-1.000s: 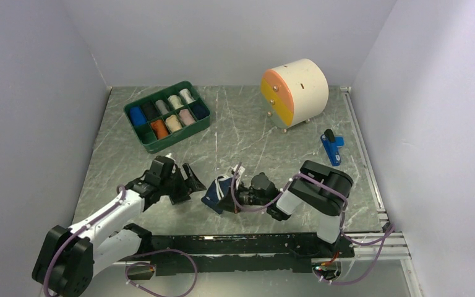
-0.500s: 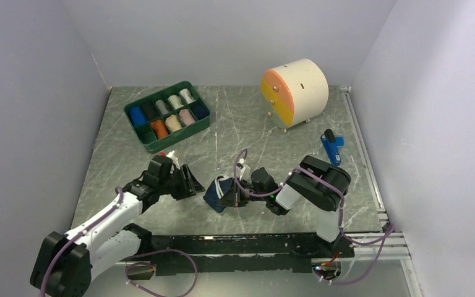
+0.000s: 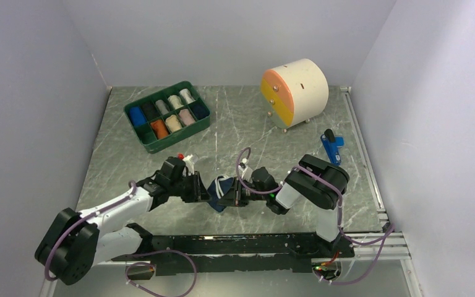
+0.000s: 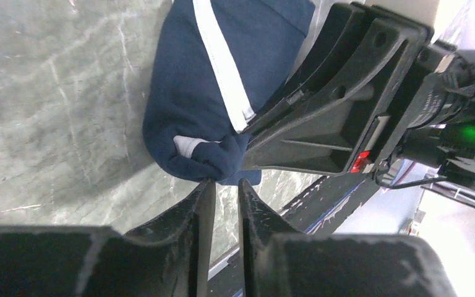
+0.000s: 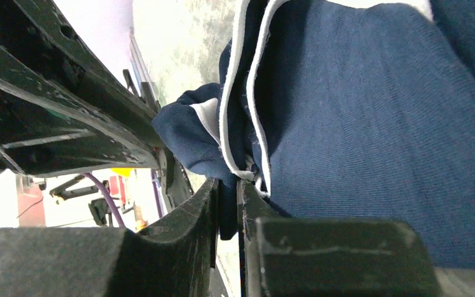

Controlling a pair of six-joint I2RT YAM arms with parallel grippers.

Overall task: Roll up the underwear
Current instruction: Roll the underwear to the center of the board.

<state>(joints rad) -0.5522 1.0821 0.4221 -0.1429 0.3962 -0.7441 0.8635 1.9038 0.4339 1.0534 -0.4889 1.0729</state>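
The navy underwear (image 3: 218, 185) with white trim lies bunched on the marble table between my two grippers. My right gripper (image 3: 230, 197) comes in from the right and is shut on a fold of it; in the right wrist view, navy cloth (image 5: 359, 124) fills the narrow slot between the right gripper's (image 5: 229, 182) jaws. My left gripper (image 3: 203, 190) reaches in from the left. In the left wrist view the left gripper (image 4: 226, 181) has its tips against the lower end of the underwear (image 4: 222, 93), with a thin gap between the jaws showing bare table.
A green tray (image 3: 141, 139) with several cloth rolls, one of them orange, stands at the back left. A round cream drawer unit (image 3: 306, 86) with an orange-yellow front is at the back right. A small blue object (image 3: 331, 148) lies near the right rail.
My left gripper has moved right up to the underwear and its jaws have closed from wide to a thin gap. The right gripper and the cloth have stayed almost where they were.
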